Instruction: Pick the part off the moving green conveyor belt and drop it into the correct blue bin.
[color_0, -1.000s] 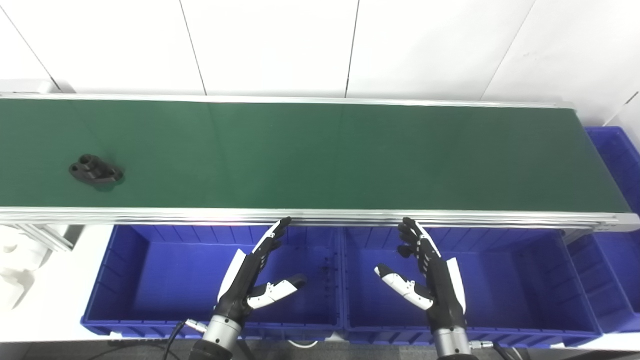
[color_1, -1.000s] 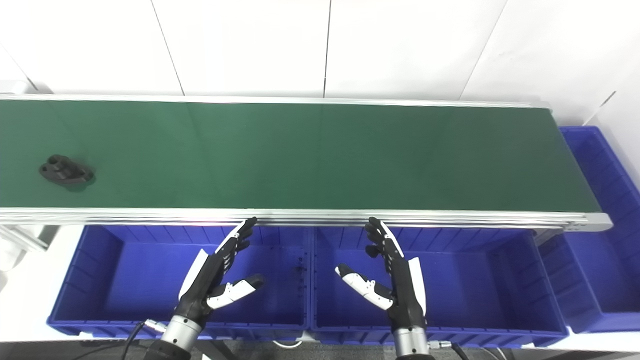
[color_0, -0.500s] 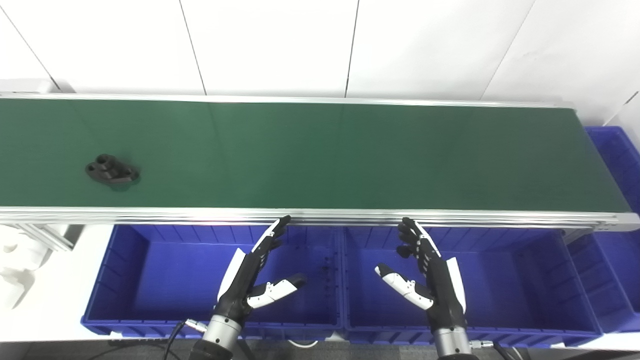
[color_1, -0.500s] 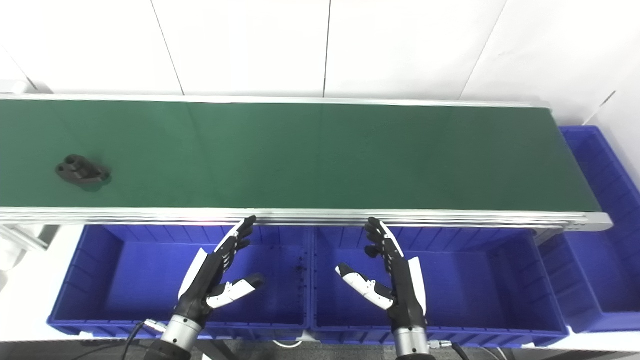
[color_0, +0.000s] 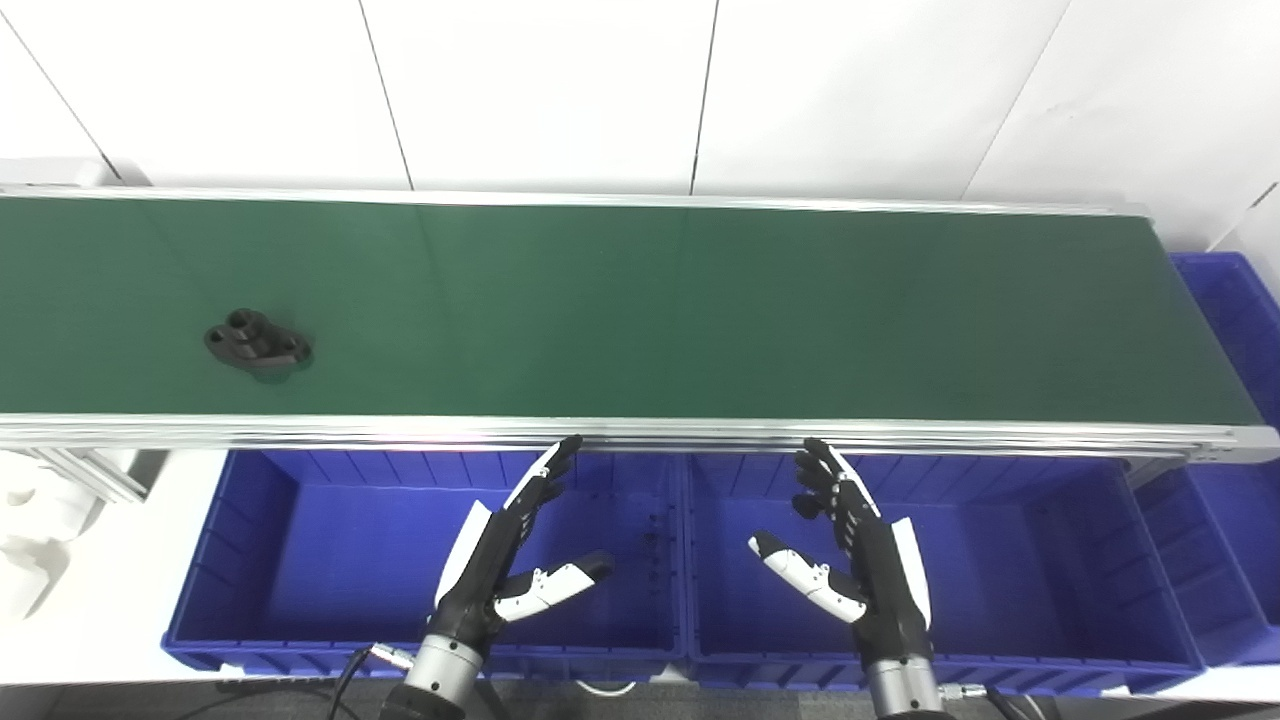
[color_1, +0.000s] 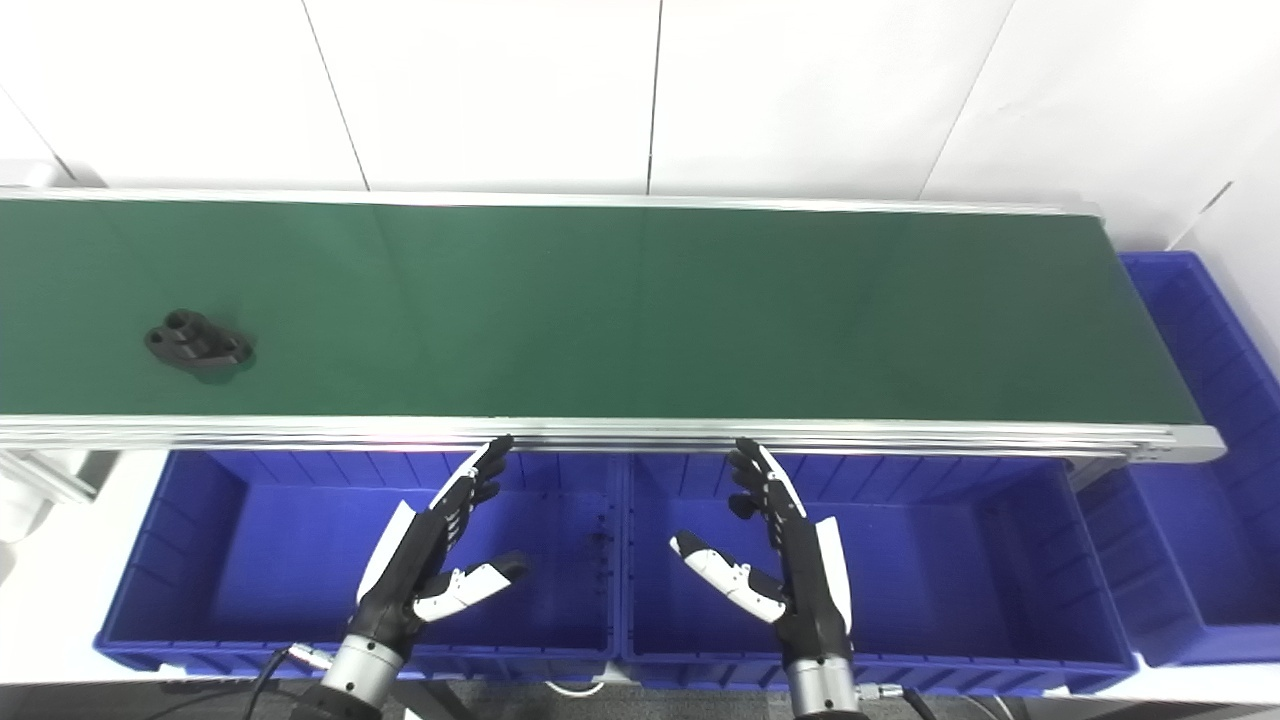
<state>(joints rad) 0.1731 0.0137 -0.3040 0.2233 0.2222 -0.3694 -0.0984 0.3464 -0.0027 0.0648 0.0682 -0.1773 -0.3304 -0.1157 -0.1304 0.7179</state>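
1. The left hand (color_0: 505, 565) and right hand (color_0: 855, 555) hover with fingers spread, holding nothing, over two blue bins (color_0: 300, 560) (side by side).
2. Farther off, the black part (color_0: 257, 342) lies on the green belt (color_0: 700, 310), far left.

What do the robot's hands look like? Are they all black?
Not all black. The left hand and right hand have black fingers, white thumbs and white side panels. Shiny silver wrists sit below, with thin black cables plugged in.
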